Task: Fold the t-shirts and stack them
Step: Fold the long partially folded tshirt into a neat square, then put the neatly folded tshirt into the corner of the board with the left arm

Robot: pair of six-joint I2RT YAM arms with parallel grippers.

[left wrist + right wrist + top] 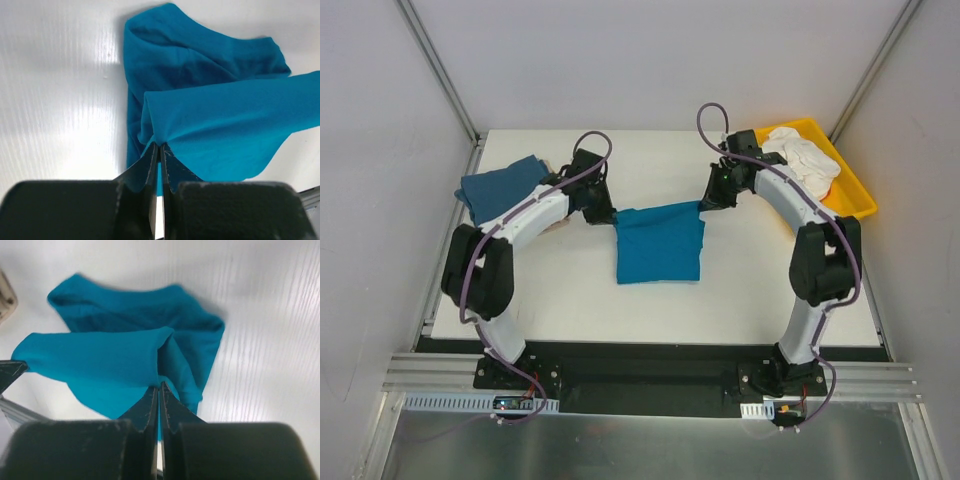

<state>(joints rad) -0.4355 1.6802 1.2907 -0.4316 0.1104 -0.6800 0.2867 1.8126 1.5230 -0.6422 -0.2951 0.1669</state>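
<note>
Centrally, the teal t-shirt (660, 250) is pinched at its upper corners by the clamped left gripper (609, 217) and right gripper (704, 205). Upper right, what seems a beige t-shirt (805, 160) is held in the yellow tray (858, 202).

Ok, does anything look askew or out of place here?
Nothing serious. The slate-blue t-shirt sits skewed at the far left corner of the table, close to the edge. The beige t-shirt lies crumpled in the yellow tray. The teal t-shirt hangs mid-fold, pinched by the left tool and right tool.
</note>
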